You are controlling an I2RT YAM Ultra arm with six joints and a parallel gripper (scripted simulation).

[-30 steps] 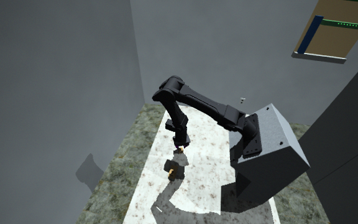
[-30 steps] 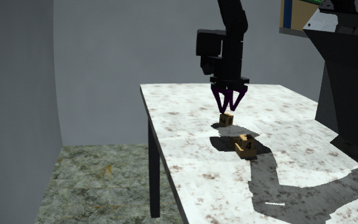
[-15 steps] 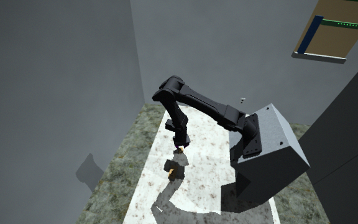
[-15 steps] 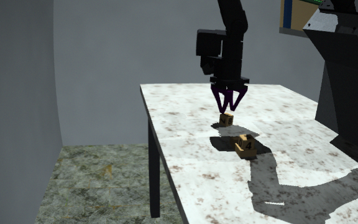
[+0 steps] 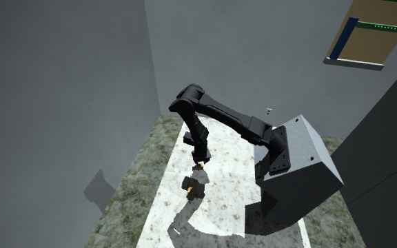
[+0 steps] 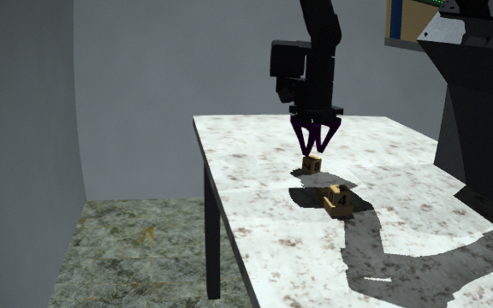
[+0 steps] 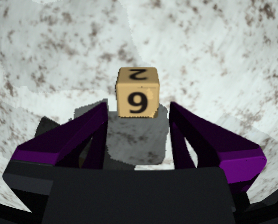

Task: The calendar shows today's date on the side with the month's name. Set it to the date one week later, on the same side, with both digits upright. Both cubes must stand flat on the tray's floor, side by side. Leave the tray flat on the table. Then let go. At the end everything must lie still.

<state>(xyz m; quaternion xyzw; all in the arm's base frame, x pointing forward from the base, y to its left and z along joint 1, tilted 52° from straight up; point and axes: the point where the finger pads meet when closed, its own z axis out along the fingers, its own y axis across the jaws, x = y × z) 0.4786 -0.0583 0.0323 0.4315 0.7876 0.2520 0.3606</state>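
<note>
Wrist view first: the black gripper (image 5: pixel 201 162) (image 6: pixel 314 152) (image 7: pixel 138 109) with dark purple fingers (image 6: pixel 331 133) is part-way open and has nothing in its grip. Its tips point down at a small tan cube with black numbers (image 5: pixel 200 166) (image 6: pixel 311 164) (image 7: pixel 137 95), which sits loose on the white table with brown specks (image 5: pixel 226 207) (image 6: pixel 272 239) (image 7: pixel 215 50). In the wrist picture, the cube shows between the two tips, with a gap on each side. One side has a round number that could be a 6 or a 9, and the side above it has a 2 that looks upside down. Near this cube, but apart from it, is the little tan tray (image 5: pixel 189 195) (image 6: pixel 340 210). One more tan cube (image 5: pixel 190 190) (image 6: pixel 340 195) is in the tray, with a 4 on one side and a round number on the next. So only one cube is in the tray, and the other is out on the table. The black arm (image 5: pixel 224 111) (image 6: pixel 321 64) bends up and over to a big grey block (image 5: pixel 302 187) (image 6: pixel 473 120). Farther off, a tan board with a blue strip (image 5: pixel 367 45) (image 6: pixel 415 21) is up on the grey wall.
</note>
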